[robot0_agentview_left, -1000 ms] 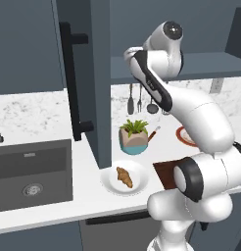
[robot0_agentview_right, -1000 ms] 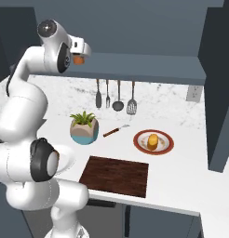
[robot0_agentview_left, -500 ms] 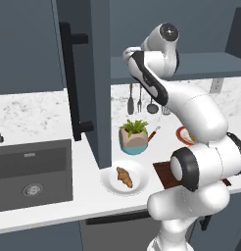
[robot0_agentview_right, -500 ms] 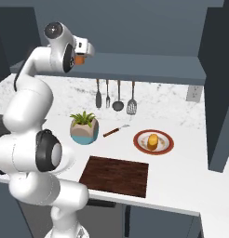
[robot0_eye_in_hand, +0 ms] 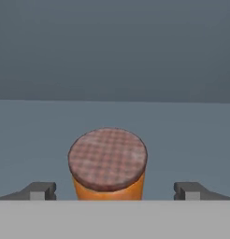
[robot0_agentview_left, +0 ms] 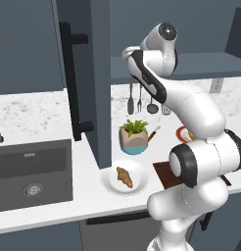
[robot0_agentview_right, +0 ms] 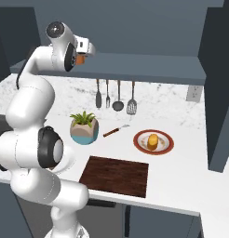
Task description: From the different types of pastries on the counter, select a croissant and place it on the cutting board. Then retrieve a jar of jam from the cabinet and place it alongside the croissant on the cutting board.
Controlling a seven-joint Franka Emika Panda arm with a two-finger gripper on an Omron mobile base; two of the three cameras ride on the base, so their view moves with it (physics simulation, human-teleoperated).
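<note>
The jar of jam [robot0_eye_in_hand: 108, 163], orange with a darker checked lid, stands on the grey cabinet shelf [robot0_agentview_right: 149, 65]. My gripper [robot0_eye_in_hand: 115, 191] is open, with one fingertip on each side of the jar and a gap to both. In the right base view the gripper [robot0_agentview_right: 84, 53] is up at the shelf by the jar [robot0_agentview_right: 80, 59]. The croissant [robot0_agentview_left: 124, 177] lies on a round white plate [robot0_agentview_left: 110, 184] on the counter [robot0_agentview_left: 29, 110]. The dark wooden cutting board [robot0_agentview_right: 115, 175] lies bare near the counter's front edge.
The open cabinet door [robot0_agentview_left: 100, 73] with its black bar handle [robot0_agentview_left: 71, 83] stands left of the arm. Also on the counter are a potted plant [robot0_agentview_right: 84, 130], a yellow bun [robot0_agentview_right: 153, 140] on a red-rimmed plate, hanging utensils [robot0_agentview_right: 117, 95] and a sink [robot0_agentview_left: 32, 171].
The arm's upper joints have shifted slightly and the hand has edged a little toward the jar. The jaws have stayed open.
</note>
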